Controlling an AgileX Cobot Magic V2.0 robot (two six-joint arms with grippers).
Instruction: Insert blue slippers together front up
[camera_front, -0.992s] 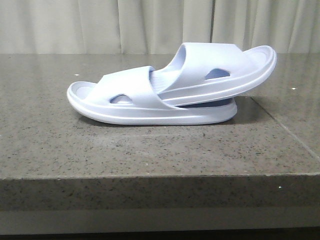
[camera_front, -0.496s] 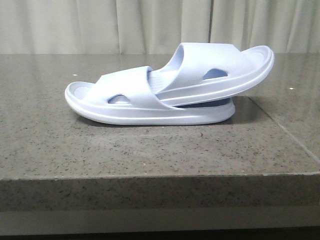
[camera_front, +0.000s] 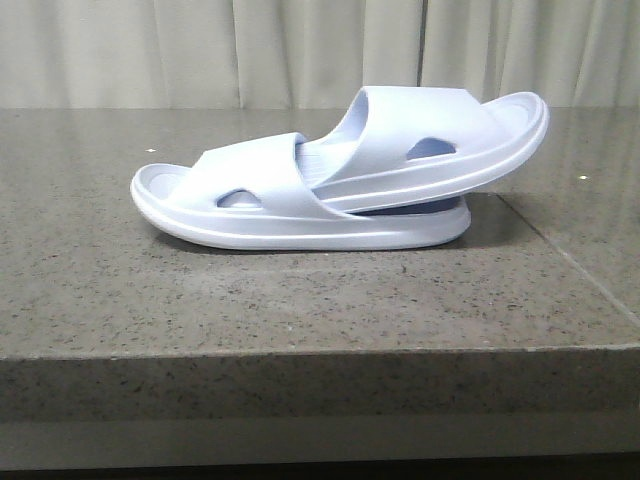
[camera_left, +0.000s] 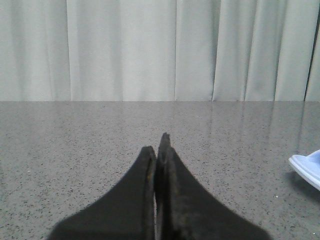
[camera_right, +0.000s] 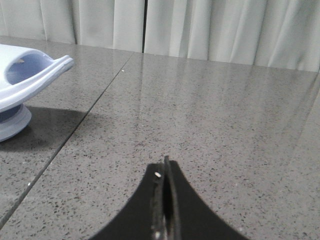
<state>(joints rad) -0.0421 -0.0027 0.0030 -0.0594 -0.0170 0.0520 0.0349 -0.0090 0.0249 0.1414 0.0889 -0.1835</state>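
Change: almost nothing is seen to have moved since half a second ago; against the frame a second ago, the blue slippers (camera_front: 340, 175) are found shifted very slightly toward the robot's left.
Surface: a dark grey speckled stone table (camera_front: 300, 290) with a polished, reflective top is shown; a thin seam line (camera_front: 560, 255) is seen running across it on the robot's right side, and a thick front edge is visible in the front view.
Room: pale, pleated curtains (camera_front: 200, 50) are hung along the whole back of the scene, directly behind the table.
Slippers, look: pale lavender-blue moulded foam, thick soles, wide straps each pierced by an oval side hole, and a ribbed footbed visible between the straps.
Slippers, arrangement: one slipper is laid flat on the table; the other is pushed under its strap and is tilted upward, its free end raised off the surface toward the robot's right.
Slippers, place: near the middle of the table, well apart from both grippers.
Left gripper (camera_left: 160, 147): the dark fingers are pressed together with nothing between them; one slipper end (camera_left: 307, 167) is caught at the edge of the left wrist view.
Right gripper (camera_right: 165, 172): the fingers are likewise closed against each other, empty; the raised slipper end (camera_right: 30, 75) is seen far off to one side.
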